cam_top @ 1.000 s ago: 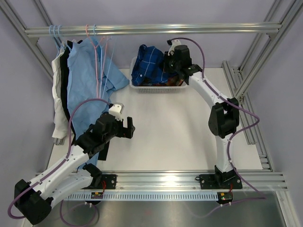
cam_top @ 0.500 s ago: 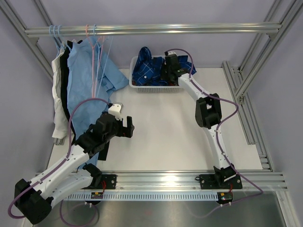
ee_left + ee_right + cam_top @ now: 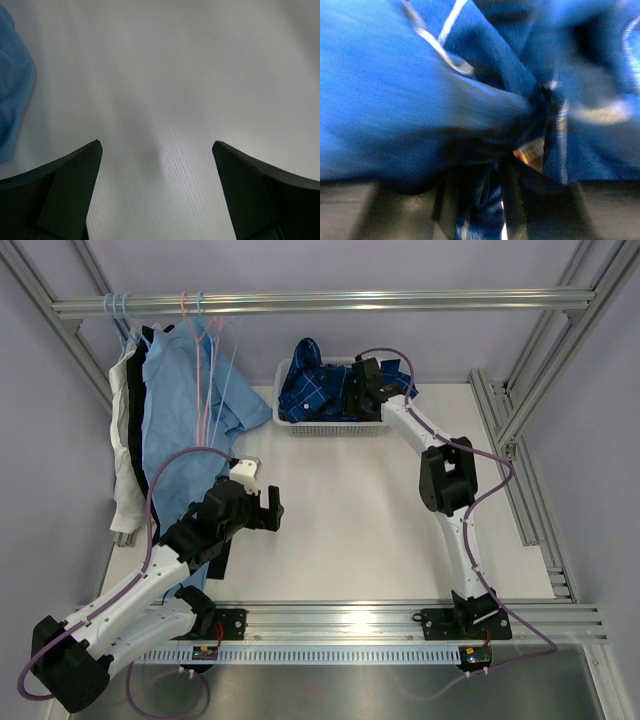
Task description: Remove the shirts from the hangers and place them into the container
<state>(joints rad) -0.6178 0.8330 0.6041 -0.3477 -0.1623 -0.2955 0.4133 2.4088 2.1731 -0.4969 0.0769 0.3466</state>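
Note:
The dark blue checked shirt (image 3: pixel 310 385) lies bunched in the white perforated container (image 3: pixel 330 427) at the back of the table. My right gripper (image 3: pixel 352 390) is low in the container, pressed into this shirt. In the right wrist view the picture is blurred. Dark blue shirt cloth (image 3: pixel 420 90) fills it and a fold lies between my right gripper's (image 3: pixel 480 200) dark fingers. A small orange patch (image 3: pixel 532 152) shows under the blue. My left gripper (image 3: pixel 268 508) hovers open over bare table (image 3: pixel 157 145), empty. A light blue shirt (image 3: pixel 185 410) hangs at the left.
Black (image 3: pixel 135 430) and white (image 3: pixel 122 460) shirts hang beside the light blue one from pink (image 3: pixel 190 310) and pale blue hangers (image 3: pixel 118 308) on the metal rail (image 3: pixel 320 303). A light blue hem (image 3: pixel 12 90) edges the left wrist view. Aluminium frame posts stand right.
My right arm has dropped and folded in toward the container, pushing the dark blue shirt down into it. The left arm has not moved.

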